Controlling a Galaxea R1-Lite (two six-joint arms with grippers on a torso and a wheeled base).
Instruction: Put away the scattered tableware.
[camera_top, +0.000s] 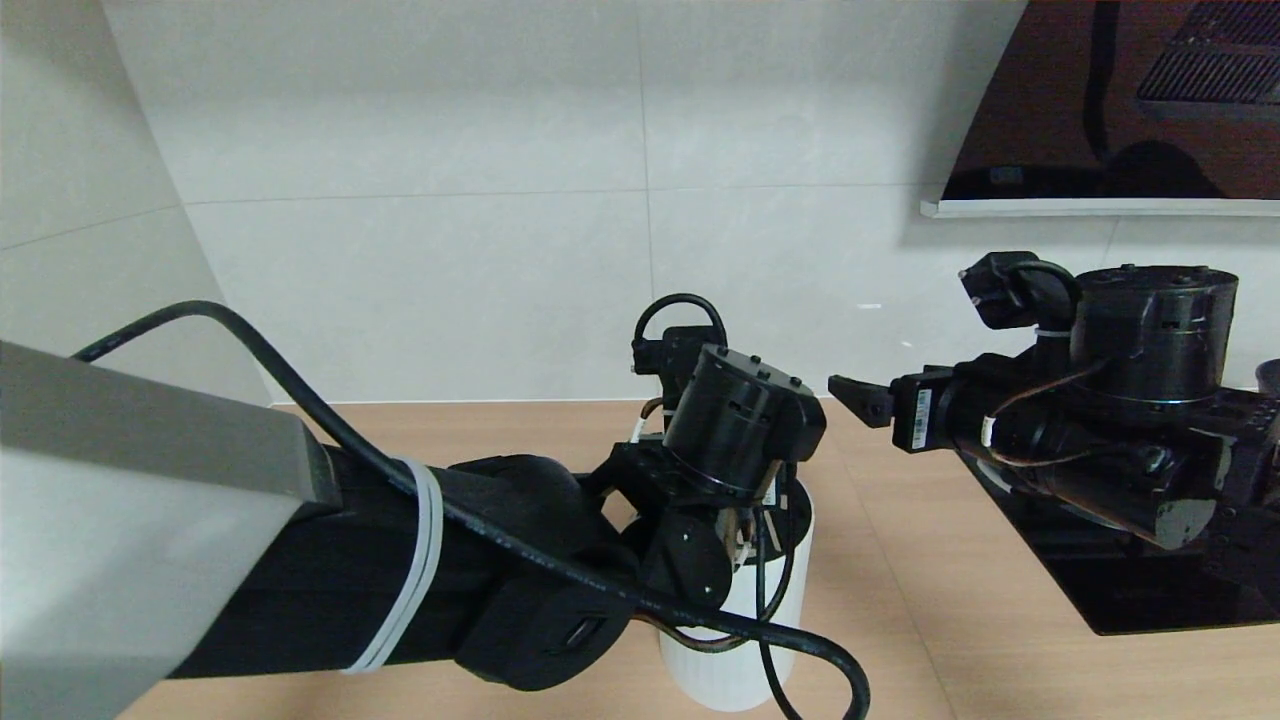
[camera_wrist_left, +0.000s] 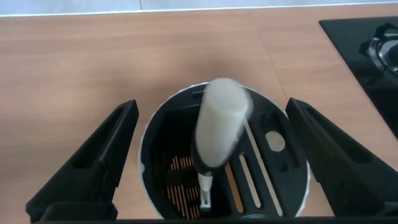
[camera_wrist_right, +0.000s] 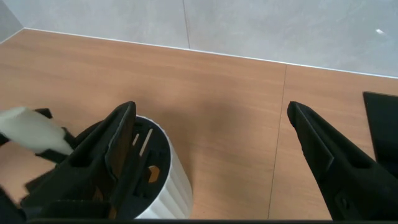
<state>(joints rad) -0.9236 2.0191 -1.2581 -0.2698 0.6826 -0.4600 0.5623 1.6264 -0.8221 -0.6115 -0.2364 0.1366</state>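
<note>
Left gripper (camera_wrist_left: 211, 107) hangs right over the white holder (camera_wrist_left: 144, 158), fingers (camera_wrist_left: 93, 162) spread wide, nothing pinched. Btw them stands the white-handled tool (camera_wrist_left: 219, 121). Its low end is down inside the holder. The handle sticks up and leans a bit, touching neither finger as far as I can see. Right gripper (camera_wrist_right: 211, 109) is off to the side, near the holder and above the counter (camera_wrist_left: 74, 62), also spread wide w/ nothing in it.

Handling: the tool looks light and stiff. Its handle is fat, round and smooth, prob plastic, so it could slip. I'd pinch it at the middle of the white part, not at the thin dark neck (camera_wrist_left: 204, 180) below. The working end is hidden in the holder. I think this one is put away, so no grab needed unless it tips.

Holder: a round tube w/ a ribbed white wall, plastic or ceramic, can't tell. Inside is a dark insert w/ slots. It could tip if I bump the rim, so go easy. The thin slots are empty, and the brown strips are gaps in the bottom w/ the counter showing through.

Further out: the counter is wood-look, flat and matte. A black shiny cooktop (camera_top: 1100, 590) is on the robot's right, glass I guess. Behind is a white tile wall (camera_top: 450, 200), w/ a dark hood (camera_top: 1100, 100) up high on the right.
</note>
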